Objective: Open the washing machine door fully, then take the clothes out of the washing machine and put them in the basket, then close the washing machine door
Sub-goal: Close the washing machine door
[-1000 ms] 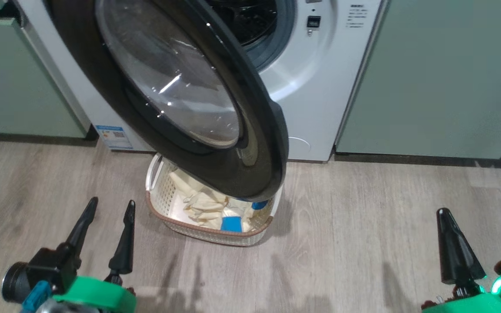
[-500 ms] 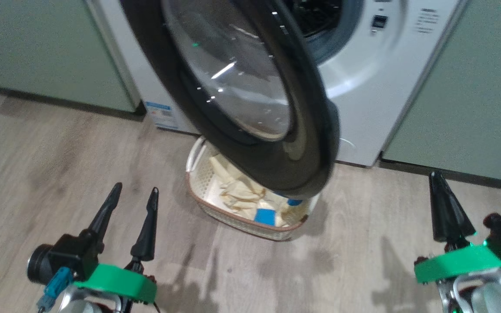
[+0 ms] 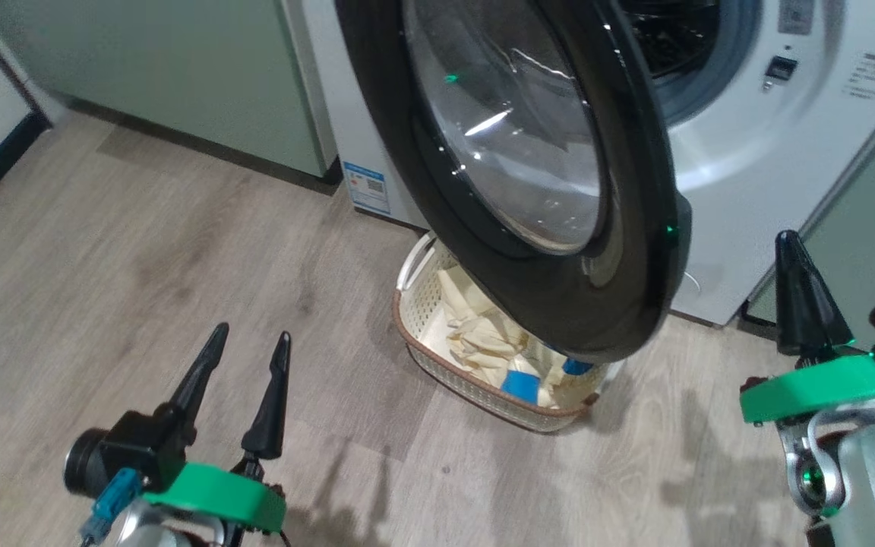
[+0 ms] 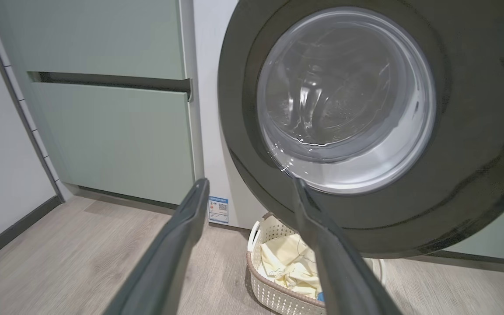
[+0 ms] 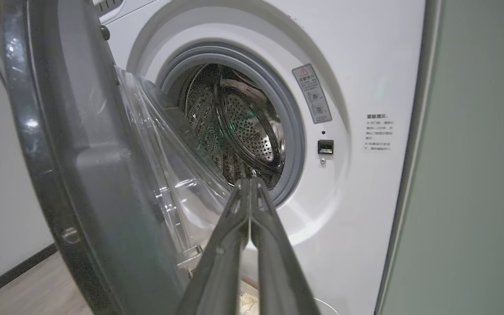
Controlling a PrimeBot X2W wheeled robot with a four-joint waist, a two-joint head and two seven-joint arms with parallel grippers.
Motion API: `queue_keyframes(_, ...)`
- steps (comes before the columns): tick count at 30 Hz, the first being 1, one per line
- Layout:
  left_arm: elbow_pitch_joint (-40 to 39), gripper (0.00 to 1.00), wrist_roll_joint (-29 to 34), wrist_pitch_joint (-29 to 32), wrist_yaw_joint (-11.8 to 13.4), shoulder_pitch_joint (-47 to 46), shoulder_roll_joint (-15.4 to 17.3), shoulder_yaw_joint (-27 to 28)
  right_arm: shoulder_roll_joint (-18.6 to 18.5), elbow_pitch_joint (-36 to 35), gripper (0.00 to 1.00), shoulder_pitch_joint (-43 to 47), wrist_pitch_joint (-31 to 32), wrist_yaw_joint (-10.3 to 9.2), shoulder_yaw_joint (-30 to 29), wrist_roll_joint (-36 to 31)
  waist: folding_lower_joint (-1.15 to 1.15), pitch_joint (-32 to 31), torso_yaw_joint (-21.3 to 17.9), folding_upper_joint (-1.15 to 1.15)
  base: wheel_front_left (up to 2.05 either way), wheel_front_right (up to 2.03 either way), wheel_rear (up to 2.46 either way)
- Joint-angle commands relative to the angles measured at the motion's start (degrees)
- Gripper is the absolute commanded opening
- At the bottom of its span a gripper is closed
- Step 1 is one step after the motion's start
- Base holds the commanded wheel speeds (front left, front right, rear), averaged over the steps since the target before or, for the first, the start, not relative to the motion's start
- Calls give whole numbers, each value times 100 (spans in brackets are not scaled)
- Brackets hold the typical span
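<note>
Your head camera has swung toward the left since a second ago, so the washing machine and the basket now sit further right in the head view, and a white wall shows at the far left beside the pale green cabinets. The right end effector also shows higher in that view than before, with more of its green collar and silver wrist visible.

You have the left end effector released, its two dark fingers spread wide and holding nothing, well above the wooden floor and well apart from the basket. The right end effector is clenched, fingers pressed together tip to tip with nothing between them. In the right wrist view it points at the machine's opening, where the perforated steel drum shows inside the grey gasket.

The washing machine door stands swung out from the machine front. In the head view its black rim overhangs the basket and hides the basket's far corner.

The basket rests on the floor just in front of the machine, below the door. The clothes lie inside it, cream fabric crumpled in a heap with blue cuffs toward the near side.
</note>
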Motion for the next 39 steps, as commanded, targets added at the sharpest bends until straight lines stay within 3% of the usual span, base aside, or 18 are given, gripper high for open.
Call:
queue_keyframes(1,-138,100,50,-56,-14,-306,36,195,-43,-141,0,-275,-37,21,114,23,0,-24,53,0,0,0,0)
queue_keyframes(7,-152,100,90,-59,-40,-287,-1,219,-88,-214,0,-500,-37,21,131,73,0,-67,89,0,0,0,0)
queue_keyframes(12,-198,100,134,-60,-65,-280,1,261,-74,-912,0,-832,-37,21,235,84,0,-109,46,0,0,0,0)
queue_keyframes(15,-227,100,152,-60,-79,-266,1,286,-63,-1491,0,-1018,-37,21,461,81,0,-128,18,0,0,0,0)
queue_keyframes(22,-244,100,179,-61,-96,-223,-19,315,-77,-2097,0,-1050,-37,21,1219,86,0,-171,8,0,0,0,0)
queue_keyframes(31,-220,100,180,-61,-109,-205,-69,335,-241,-1579,0,-850,124,21,2478,426,0,-140,27,0,0,0,0)
queue_keyframes(39,-218,100,211,-61,-144,-249,-120,360,-301,-780,0,-855,134,21,2996,704,0,-78,65,0,0,0,0)
